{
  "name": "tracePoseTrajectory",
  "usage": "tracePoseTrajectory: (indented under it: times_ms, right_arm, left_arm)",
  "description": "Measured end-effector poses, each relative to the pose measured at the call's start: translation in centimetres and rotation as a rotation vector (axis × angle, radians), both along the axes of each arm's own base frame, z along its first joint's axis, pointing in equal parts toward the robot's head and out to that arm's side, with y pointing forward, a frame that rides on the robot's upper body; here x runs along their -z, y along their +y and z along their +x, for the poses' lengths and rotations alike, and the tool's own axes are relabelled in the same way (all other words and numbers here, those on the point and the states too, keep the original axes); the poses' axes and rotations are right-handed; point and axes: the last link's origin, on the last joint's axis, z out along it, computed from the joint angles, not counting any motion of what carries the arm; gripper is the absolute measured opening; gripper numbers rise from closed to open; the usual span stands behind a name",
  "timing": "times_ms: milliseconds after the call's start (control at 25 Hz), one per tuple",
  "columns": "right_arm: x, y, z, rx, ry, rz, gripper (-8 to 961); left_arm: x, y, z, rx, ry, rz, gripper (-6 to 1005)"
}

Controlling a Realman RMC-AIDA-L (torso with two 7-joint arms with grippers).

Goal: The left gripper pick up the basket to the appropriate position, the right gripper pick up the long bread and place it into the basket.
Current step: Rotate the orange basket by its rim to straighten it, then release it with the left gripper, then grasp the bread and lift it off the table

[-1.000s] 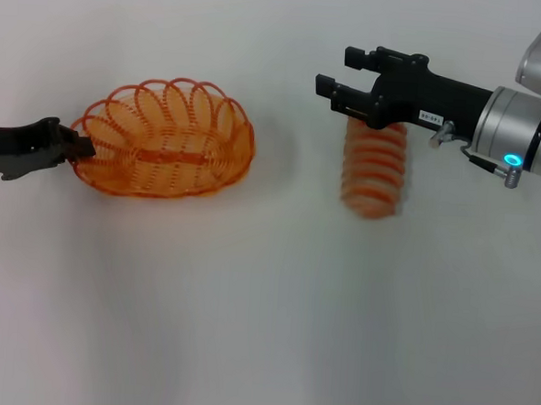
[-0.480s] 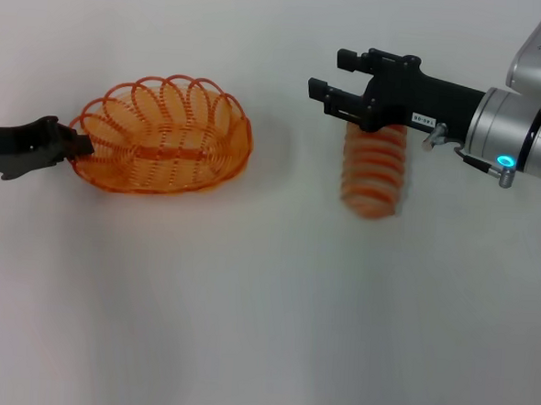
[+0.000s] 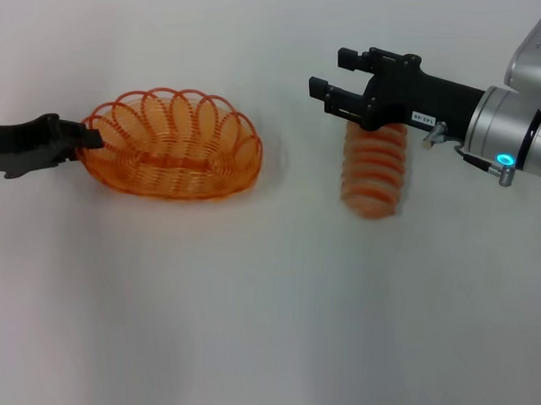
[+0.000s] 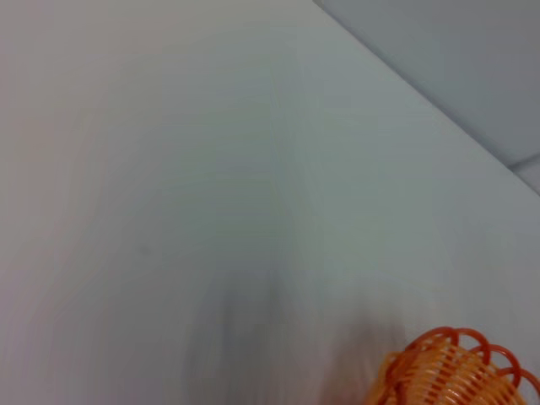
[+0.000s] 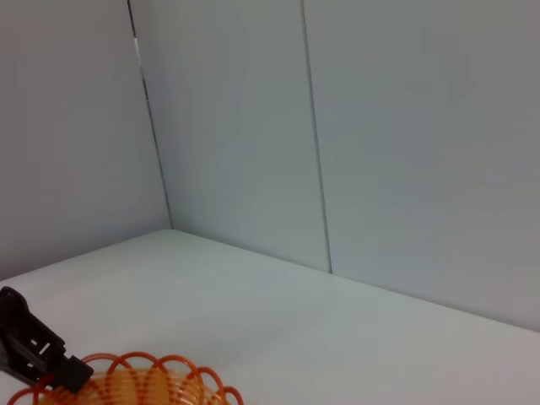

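Observation:
The orange wire basket (image 3: 175,146) sits left of centre in the head view. My left gripper (image 3: 91,139) comes in from the left and is just opening at the basket's left rim. The basket also shows in the left wrist view (image 4: 456,373) and the right wrist view (image 5: 143,384), where the left gripper (image 5: 38,353) is seen at its rim. The long bread (image 3: 373,172), striped orange and cream, lies on the table to the right of the basket. My right gripper (image 3: 329,70) hovers above the bread's far end, open and empty, fingers pointing left. Its body hides the bread's far end.
The white table (image 3: 246,302) stretches around both things, with a gap between basket and bread. Grey wall panels (image 5: 380,126) stand behind the table's far edge.
The basket has shifted a little to the right and sits flatter, with the left gripper still on its rim. The right gripper moved slightly left a second ago, then held still.

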Motion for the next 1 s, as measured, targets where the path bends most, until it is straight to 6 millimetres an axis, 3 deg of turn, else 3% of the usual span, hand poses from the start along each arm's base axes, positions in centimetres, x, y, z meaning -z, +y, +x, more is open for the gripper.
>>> tracePoseTrajectory:
  times_ms: [200, 320, 720, 1000]
  right_arm:
    - [0.0, 0.0, 0.0, 0.0, -0.001, 0.0, 666]
    - [0.0, 0.0, 0.0, 0.004, 0.003, 0.0, 666]
    - [-0.4, 0.1, -0.2, 0.045, 0.082, 0.006, 668]
    - [-0.8, -0.1, -0.6, 0.073, 0.161, -0.018, 669]
  left_arm:
    - [-0.1, -0.3, 0.6, 0.062, -0.022, -0.008, 312]
    - [-0.5, -0.5, 0.8, 0.134, -0.039, 0.019, 365]
    - [-3.7, -2.1, -2.0, 0.221, 0.072, 0.124, 581]
    - [-6.0, -3.9, -2.4, 0.447, 0.156, 0.206, 677]
